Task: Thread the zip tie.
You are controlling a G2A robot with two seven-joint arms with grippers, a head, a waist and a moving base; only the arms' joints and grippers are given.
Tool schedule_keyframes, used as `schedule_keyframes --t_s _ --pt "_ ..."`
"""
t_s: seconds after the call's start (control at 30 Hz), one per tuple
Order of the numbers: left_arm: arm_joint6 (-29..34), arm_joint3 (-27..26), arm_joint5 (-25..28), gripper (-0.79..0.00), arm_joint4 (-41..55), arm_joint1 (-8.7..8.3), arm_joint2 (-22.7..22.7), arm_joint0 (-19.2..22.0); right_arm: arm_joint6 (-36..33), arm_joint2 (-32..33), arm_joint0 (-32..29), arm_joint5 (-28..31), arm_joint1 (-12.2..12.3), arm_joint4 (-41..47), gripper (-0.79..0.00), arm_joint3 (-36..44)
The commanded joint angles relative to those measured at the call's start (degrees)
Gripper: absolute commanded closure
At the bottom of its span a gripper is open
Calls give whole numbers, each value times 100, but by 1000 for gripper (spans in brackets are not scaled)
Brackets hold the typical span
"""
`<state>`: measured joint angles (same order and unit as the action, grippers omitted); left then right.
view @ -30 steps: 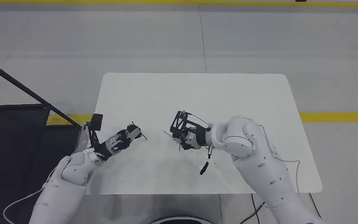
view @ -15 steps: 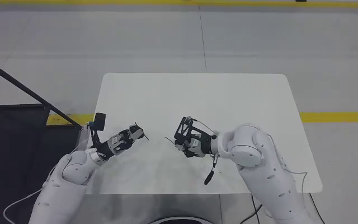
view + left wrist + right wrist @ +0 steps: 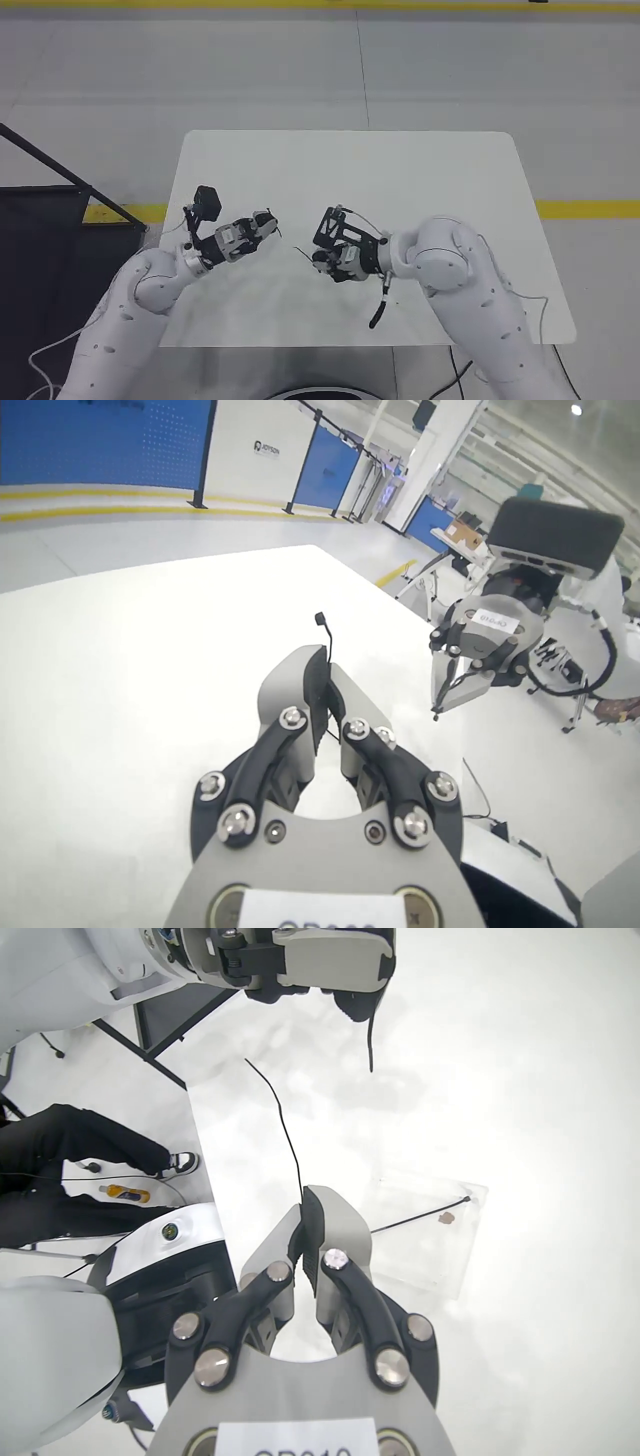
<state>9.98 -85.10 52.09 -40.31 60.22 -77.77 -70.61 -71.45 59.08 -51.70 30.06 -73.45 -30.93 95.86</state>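
The left gripper (image 3: pixel 326 666) is pinched closed on a thin black plastic zip tie (image 3: pixel 328 642), whose small square head (image 3: pixel 320 618) sticks out past the fingertips. In the top view this gripper is above the 9 o'clock part of the white rectangular desk (image 3: pixel 420 180). The right gripper (image 3: pixel 304 1199) is close by at its 4 o'clock, apart from it. It is clamped tight on a thin black strip (image 3: pixel 280 1113), whose free end points toward the left gripper without touching it. The two black pieces are not joined. A clear flat plastic pouch (image 3: pixel 430 1258) lies on the desk near the right gripper, with another black zip tie (image 3: pixel 420 1216) in it.
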Motion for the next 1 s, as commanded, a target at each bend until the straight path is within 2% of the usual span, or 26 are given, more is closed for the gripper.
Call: schedule_keyframes --t_s 0.0,0.2,0.27,0.33,0.77,0.87,0.97 --pt "-275 49 135 0 -581 15 54 111 -397 19 159 -160 19 433 0 -155" --pt "-1039 160 384 0 -1682 59 220 330 -1012 -14 497 -734 81 1258 0 -362" --pt "-1321 136 383 0 -2010 68 244 350 -1245 -26 655 -968 112 1590 0 -495" --pt "-1604 140 157 0 -2311 78 236 311 -1360 -11 755 -1083 139 1863 0 -620" --pt "-1613 128 95 0 -2343 84 269 276 -1371 -9 768 -1093 144 1895 0 -633" --pt "-1542 42 220 0 -2355 83 335 310 -1319 -95 718 -1133 144 1882 0 -615" --pt "-1674 -38 475 0 -2658 71 383 383 -1456 -255 907 -1495 113 2159 0 -857"
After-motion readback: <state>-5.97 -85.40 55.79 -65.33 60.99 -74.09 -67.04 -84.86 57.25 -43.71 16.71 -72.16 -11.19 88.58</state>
